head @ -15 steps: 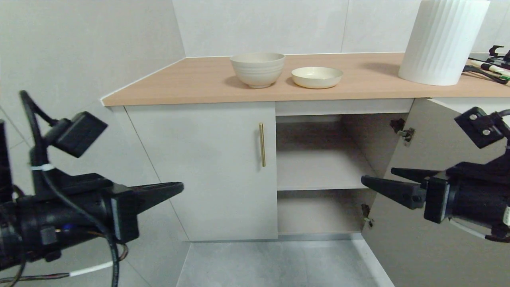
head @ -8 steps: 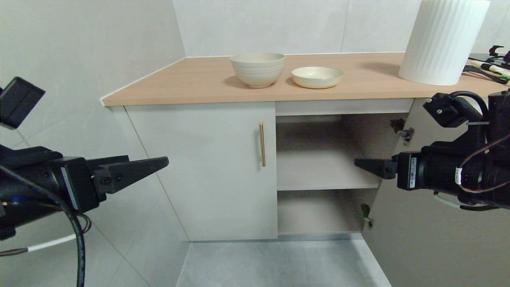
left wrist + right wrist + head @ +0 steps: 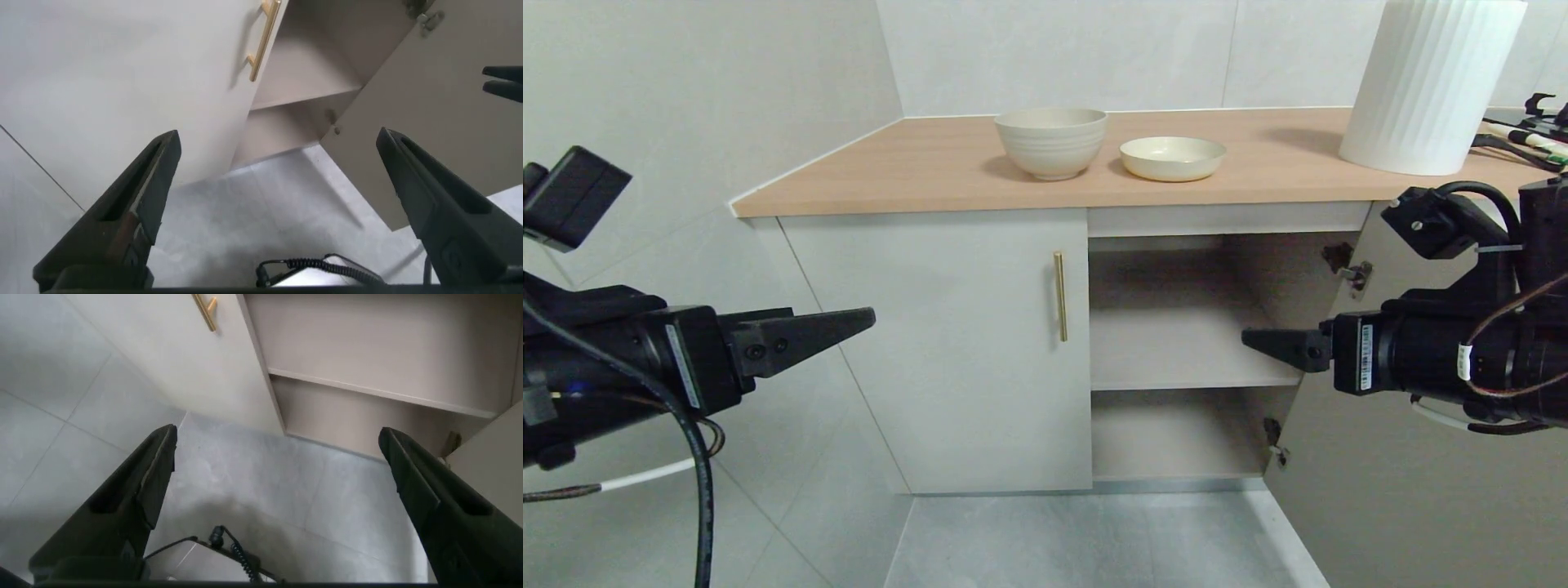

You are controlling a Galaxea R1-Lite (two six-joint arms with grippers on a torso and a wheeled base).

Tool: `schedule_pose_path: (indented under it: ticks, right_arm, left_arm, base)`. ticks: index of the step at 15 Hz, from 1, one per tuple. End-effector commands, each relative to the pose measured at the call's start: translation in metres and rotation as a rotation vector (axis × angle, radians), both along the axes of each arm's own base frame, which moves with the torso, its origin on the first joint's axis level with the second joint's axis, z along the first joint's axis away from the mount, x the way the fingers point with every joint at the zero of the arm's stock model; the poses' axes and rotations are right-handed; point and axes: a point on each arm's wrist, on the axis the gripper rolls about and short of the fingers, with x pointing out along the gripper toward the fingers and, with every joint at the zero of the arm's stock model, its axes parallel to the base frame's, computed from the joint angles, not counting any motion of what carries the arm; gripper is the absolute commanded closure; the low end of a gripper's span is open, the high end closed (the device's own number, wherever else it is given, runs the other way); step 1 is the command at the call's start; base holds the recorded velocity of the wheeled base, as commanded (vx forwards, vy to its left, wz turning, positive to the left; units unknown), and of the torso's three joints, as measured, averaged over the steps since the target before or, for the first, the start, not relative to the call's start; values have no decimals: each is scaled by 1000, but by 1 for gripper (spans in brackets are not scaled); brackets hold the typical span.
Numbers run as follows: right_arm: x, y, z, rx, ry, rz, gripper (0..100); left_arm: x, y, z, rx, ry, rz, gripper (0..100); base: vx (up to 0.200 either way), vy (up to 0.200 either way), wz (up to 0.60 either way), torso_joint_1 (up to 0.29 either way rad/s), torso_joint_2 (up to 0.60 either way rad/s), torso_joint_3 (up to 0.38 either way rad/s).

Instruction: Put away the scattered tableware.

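Bowl beside dish on countertop; illegible sticker on right gripper.

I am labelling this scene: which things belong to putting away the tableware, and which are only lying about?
For the job: ribbed bowl, shallow dish, open cupboard shelf.
Just lying about: tall white ribbed container, pens and tools at far right.

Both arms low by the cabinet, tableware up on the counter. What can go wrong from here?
1. The right gripper hangs close to the open cabinet door; rising toward the countertop, it may clip the door or the counter's edge.
2. The bowl and the shallow dish stand close together; fingers closing round one may nudge the other.
3. The dish's low rim offers little to grip, so it may slip.
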Motion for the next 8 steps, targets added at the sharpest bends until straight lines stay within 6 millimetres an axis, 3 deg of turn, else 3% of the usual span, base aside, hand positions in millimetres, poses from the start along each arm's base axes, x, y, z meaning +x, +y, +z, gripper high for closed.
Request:
schedule_pose_path:
  ticks: [1,3,8]
  right_arm:
    - [-1,0,1,3,-4,3,0]
    - [0,0,2,14,-2,-1,0]
    - [-7,2,-2,-17,59,16,0]
  left_arm:
    - [1,0,-2,2,7,-1,0]
    - [1,0,-1,3,5,1,0]
    - [1,0,-1,7,4,-1,0]
  base:
    - [0,0,0,0,0,0]
    - [0,0,0,0,0,0]
    - [200,0,0,4,2,4]
